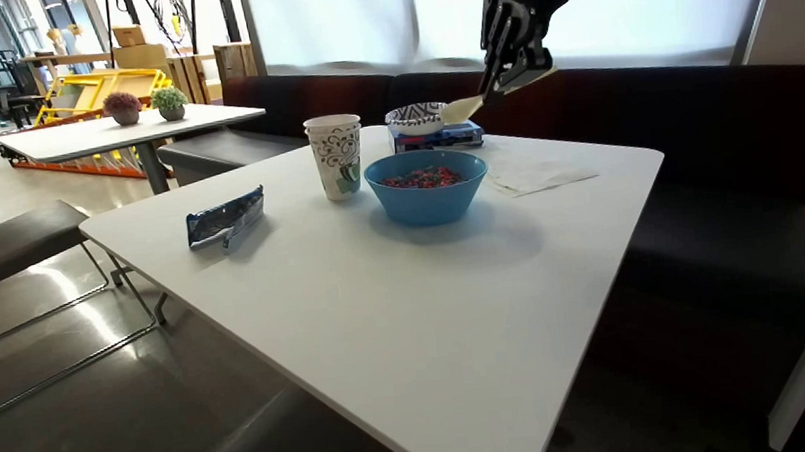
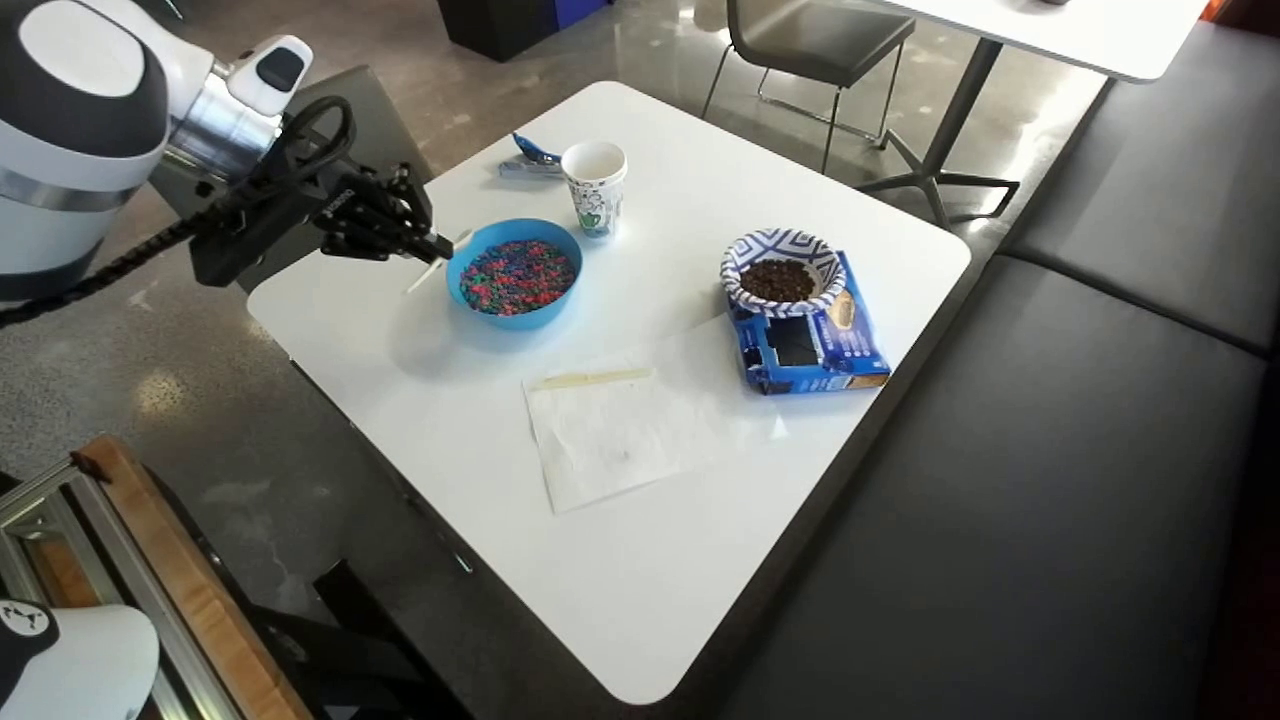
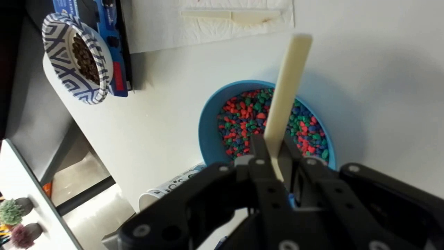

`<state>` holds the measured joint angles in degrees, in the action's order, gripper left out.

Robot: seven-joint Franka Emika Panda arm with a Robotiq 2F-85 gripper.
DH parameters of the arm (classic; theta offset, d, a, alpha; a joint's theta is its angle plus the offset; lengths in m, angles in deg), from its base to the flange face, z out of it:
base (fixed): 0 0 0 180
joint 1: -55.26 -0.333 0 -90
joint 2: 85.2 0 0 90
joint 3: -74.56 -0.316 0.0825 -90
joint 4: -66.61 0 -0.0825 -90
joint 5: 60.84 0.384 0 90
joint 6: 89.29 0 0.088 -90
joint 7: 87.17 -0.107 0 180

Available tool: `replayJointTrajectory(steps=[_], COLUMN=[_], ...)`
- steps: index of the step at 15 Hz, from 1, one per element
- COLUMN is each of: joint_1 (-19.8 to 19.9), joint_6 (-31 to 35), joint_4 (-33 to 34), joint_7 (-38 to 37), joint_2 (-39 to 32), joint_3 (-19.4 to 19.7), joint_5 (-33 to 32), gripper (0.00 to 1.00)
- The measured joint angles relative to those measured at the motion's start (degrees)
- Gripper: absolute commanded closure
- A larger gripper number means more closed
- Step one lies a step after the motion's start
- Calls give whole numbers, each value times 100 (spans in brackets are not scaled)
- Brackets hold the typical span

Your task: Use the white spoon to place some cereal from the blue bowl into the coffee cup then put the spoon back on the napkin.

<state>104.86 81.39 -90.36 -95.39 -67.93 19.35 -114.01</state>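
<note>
My gripper (image 1: 489, 89) is shut on the white spoon (image 1: 462, 109) in the air, higher than the blue bowl (image 1: 430, 203). In an exterior view the gripper (image 2: 438, 252) is near the bowl's rim (image 2: 462, 298), with the spoon handle (image 2: 424, 277) sticking out. In the wrist view the handle (image 3: 288, 93) stands up between the fingertips (image 3: 272, 147), and the scoop end is hidden. I cannot tell whether it carries cereal. The bowl holds red, green and blue pieces. The patterned coffee cup (image 1: 338, 160) stands upright beside it. The napkin (image 2: 640, 435) lies flat.
A pale knife (image 2: 597, 378) lies on the napkin. A patterned bowl (image 2: 738, 262) of brown pieces sits on a blue box (image 2: 825, 375). A blue and silver wrapper (image 1: 227, 218) lies beyond the cup. The white table (image 1: 410, 313) has open edges.
</note>
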Motion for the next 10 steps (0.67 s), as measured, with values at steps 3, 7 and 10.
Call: replayJointTrajectory(steps=[3,7,10], joint_1=[52,93,184], joint_6=[0,-251,-815], joint_4=[0,171,524], joint_7=[-27,105,290], joint_2=[79,-188,-623], joint_3=[-34,-133,-347], joint_5=[-14,-1,-2], gripper=[96,96,96])
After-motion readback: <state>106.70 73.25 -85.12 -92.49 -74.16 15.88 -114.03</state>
